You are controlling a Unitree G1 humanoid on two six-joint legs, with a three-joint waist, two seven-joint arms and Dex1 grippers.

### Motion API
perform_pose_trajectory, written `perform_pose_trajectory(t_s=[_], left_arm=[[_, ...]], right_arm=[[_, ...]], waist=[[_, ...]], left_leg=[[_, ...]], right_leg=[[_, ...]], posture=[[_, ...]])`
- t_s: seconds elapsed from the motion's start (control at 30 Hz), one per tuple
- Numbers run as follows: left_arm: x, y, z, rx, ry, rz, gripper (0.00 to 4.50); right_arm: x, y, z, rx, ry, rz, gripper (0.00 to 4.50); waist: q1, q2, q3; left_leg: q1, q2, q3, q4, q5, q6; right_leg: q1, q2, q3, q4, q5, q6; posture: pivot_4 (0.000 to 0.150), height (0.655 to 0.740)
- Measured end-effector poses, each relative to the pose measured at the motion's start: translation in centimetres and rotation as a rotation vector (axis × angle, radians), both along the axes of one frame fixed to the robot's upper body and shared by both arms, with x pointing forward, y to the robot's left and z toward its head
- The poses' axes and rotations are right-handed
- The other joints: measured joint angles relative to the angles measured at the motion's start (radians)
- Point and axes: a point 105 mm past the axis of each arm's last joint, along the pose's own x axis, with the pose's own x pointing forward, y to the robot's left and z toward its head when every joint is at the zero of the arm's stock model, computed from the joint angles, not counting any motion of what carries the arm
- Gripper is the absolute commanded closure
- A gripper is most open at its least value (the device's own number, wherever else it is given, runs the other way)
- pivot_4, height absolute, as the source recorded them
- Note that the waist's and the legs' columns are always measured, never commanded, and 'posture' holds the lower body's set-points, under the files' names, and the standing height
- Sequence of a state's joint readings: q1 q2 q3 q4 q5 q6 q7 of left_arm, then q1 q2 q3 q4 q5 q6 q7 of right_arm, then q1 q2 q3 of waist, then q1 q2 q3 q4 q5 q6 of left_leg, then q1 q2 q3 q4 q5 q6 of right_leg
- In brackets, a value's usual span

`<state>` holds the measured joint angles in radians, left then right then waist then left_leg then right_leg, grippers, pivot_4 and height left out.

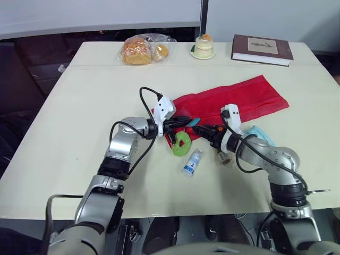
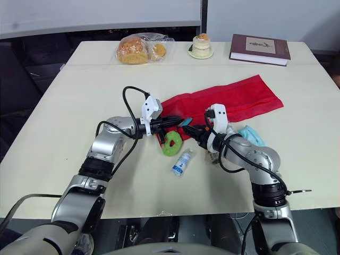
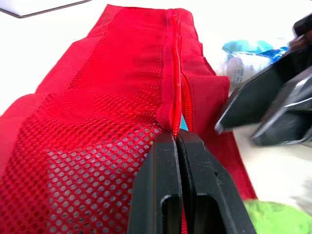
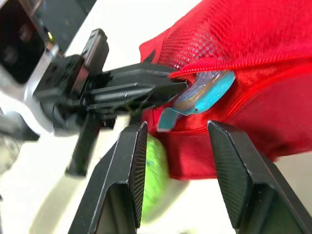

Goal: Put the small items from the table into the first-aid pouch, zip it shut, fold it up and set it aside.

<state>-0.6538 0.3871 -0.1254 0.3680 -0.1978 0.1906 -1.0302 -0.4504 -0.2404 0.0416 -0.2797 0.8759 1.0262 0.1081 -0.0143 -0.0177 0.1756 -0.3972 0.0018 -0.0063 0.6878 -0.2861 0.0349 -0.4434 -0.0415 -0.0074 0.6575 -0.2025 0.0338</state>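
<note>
First-aid pouch [image 1: 234, 101], red mesh, lies spread on the table [image 1: 79, 106], stretching away from both grippers. The left gripper [image 3: 176, 139] has its fingers pressed together on the pouch's edge at the zipper mouth. The right gripper [image 4: 178, 126] faces it, jaws partly open and empty. A teal packet [image 4: 204, 95] pokes from the mouth just beyond its tips. A green ring [image 1: 181, 143] lies just beside both grippers, with a small bottle [image 1: 193, 162] near it.

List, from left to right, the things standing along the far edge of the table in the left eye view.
bagged bread → cake → book
</note>
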Motion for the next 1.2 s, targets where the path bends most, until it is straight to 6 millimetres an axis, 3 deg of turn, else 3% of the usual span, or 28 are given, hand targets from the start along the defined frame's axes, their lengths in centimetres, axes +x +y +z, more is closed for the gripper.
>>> perform_pose_trajectory(t_s=[0.07, 0.1, 0.17, 0.23, 0.27, 0.37, 0.6, 0.97, 1.2], left_arm=[[0.0, 0.0, 0.0, 0.001, 0.002, -0.002, 4.5], [0.0, 0.1, -0.1, 0.001, 0.006, -0.003, 4.5], [0.0, 0.1, -0.2, 0.002, 0.013, -0.006, 4.5], [0.0, 0.1, -0.2, 0.002, 0.014, -0.008, 4.5], [0.0, 0.1, -0.2, 0.002, 0.013, -0.009, 4.5], [0.1, 0.1, -0.2, 0.002, 0.014, -0.009, 4.5], [0.1, -0.1, -0.3, -0.004, 0.02, -0.014, 4.5], [-0.2, -0.3, -0.1, -0.01, 0.007, 0.003, 4.5], [-0.6, -0.3, 0.6, -0.026, -0.024, 0.026, 4.5]], right_arm=[[-0.1, -0.3, 0.4, -0.09, -0.101, 0.035, 2.42], [-0.1, -0.5, 0.6, -0.131, -0.151, 0.046, 2.66], [-0.1, -0.4, 0.7, -0.179, -0.221, 0.074, 3.27], [-0.4, 0.4, 0.8, -0.218, -0.283, 0.124, 4.2], [-0.5, 0.7, 0.7, -0.232, -0.298, 0.139, 4.37], [-0.5, 1.3, 0.6, -0.277, -0.345, 0.173, 4.37], [1.8, 1.9, -2.4, -0.486, -0.401, 0.197, 4.37], [3.8, 4.2, -3.2, -0.485, -0.411, 0.173, 4.37], [6.4, 5.6, -2.5, -0.401, -0.451, 0.018, 4.37]], waist=[[0.0, 0.0, 0.0], [0.0, 0.0, 0.0], [0.0, 0.0, 0.0], [-0.001, 0.0, 0.0], [-0.001, 0.0, 0.0], [0.0, 0.0, 0.0], [0.001, 0.0, 0.0], [0.0, 0.0, 0.0], [-0.004, 0.0, 0.0]], left_leg=[[0.0, 0.0, 0.0, 0.0, 0.0, 0.0], [0.0, 0.0, 0.0, 0.0, 0.0, 0.0], [0.0, 0.0, 0.0, 0.0, 0.0, 0.0], [0.0, 0.0, 0.0, 0.0, 0.0, 0.0], [0.0, 0.0, 0.0, 0.0, 0.0, 0.0], [0.0, 0.0, 0.0, 0.0, 0.0, 0.0], [0.0, 0.0, 0.0, 0.0, 0.0, 0.0], [0.0, 0.0, 0.0, 0.0, 0.0, -0.001], [0.0, 0.0, 0.001, 0.0, 0.002, -0.004]], right_leg=[[0.0, 0.0, 0.0, 0.0, 0.0, 0.0], [0.0, 0.0, 0.0, 0.0, 0.0, 0.0], [0.0, 0.0, 0.0, 0.0, 0.0, 0.0], [0.0, 0.0, 0.0, 0.0, 0.0, 0.0], [0.0, 0.0, 0.0, 0.0, 0.0, 0.0], [0.0, 0.0, 0.0, 0.0, 0.0, 0.0], [0.0, 0.0, 0.0, 0.0, 0.0, 0.0], [0.0, 0.0, 0.0, 0.0, 0.0, 0.0], [-0.002, 0.0, 0.001, 0.001, 0.0, 0.0]], posture=[[0.15, 0.7289], [0.15, 0.7289], [0.15, 0.7289], [0.15, 0.7289], [0.15, 0.7289], [0.15, 0.7289], [0.15, 0.7289], [0.15, 0.7289], [0.15, 0.7289]])
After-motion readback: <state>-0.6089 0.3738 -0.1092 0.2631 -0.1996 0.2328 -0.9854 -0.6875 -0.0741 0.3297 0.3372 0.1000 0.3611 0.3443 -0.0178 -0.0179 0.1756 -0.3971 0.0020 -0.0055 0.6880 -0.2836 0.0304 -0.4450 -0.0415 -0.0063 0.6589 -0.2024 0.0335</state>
